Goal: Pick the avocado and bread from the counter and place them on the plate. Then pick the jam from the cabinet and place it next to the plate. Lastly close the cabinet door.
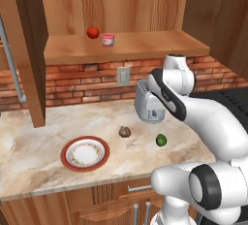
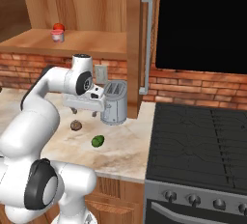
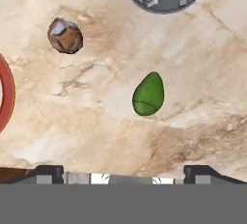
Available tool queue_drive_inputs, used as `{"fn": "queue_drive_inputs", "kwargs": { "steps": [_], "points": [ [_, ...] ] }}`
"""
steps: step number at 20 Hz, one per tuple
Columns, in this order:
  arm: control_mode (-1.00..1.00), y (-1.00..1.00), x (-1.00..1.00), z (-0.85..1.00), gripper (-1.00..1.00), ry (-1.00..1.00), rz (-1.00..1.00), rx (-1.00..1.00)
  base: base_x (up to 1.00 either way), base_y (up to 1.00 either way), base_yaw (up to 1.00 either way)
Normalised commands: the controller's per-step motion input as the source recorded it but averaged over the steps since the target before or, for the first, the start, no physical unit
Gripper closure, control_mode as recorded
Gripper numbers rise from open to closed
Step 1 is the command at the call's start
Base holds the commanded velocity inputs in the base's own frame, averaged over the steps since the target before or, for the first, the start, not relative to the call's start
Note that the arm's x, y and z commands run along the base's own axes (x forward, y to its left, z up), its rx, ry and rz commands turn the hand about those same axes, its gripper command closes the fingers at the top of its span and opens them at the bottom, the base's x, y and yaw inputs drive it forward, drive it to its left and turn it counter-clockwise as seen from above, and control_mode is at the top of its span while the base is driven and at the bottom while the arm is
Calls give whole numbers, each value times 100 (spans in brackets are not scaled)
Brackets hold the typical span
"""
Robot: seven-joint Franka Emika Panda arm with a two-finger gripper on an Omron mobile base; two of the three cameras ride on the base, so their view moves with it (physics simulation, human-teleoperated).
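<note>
You have the tool (image 3: 123,172) standing wide apart with nothing between its tips, looking straight down on the counter (image 3: 87,136). In the hand view the avocado (image 3: 148,94) lies on bare stone ahead of the tips, roughly centred between them and well apart from them. The bread (image 3: 65,35) sits farther out and to the left in that view, clear of the avocado, and a sliver of the plate's red rim (image 3: 6,92) shows at the left edge.

From the left base view you can see the plate (image 1: 85,153) resting near the front of the counter (image 1: 34,141), with nothing on it. The bread (image 1: 125,132) is on the counter between the plate and the avocado (image 1: 161,140), touching neither. The arm hangs over this stretch of counter, beside a grey toaster (image 2: 115,103) that stands against the brick wall.

Up in the cabinet (image 1: 126,44), the jam (image 1: 107,39) stands upright on the shelf, just beside a red round fruit (image 1: 93,32). The cabinet door (image 1: 22,49) stands open on the left of that view; in the right base view the other door (image 2: 137,39) shows edge-on with its silver handle (image 2: 146,44). There the avocado (image 2: 98,141) lies nearer the counter's front than the bread (image 2: 75,125).
</note>
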Motion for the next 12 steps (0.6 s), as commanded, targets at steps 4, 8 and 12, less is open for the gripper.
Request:
{"fn": "queue_drive_inputs", "kwargs": {
  "steps": [4, 8, 12],
  "points": [
    [-100, -4, 0, -43, -100, 0, 0, 0, 0, 0, 0],
    [-100, -5, 0, -41, -100, 0, 0, 0, 0, 0, 0],
    [-100, -7, 0, -32, -100, 0, 0, 0, 0, 0, 0]
  ]
}}
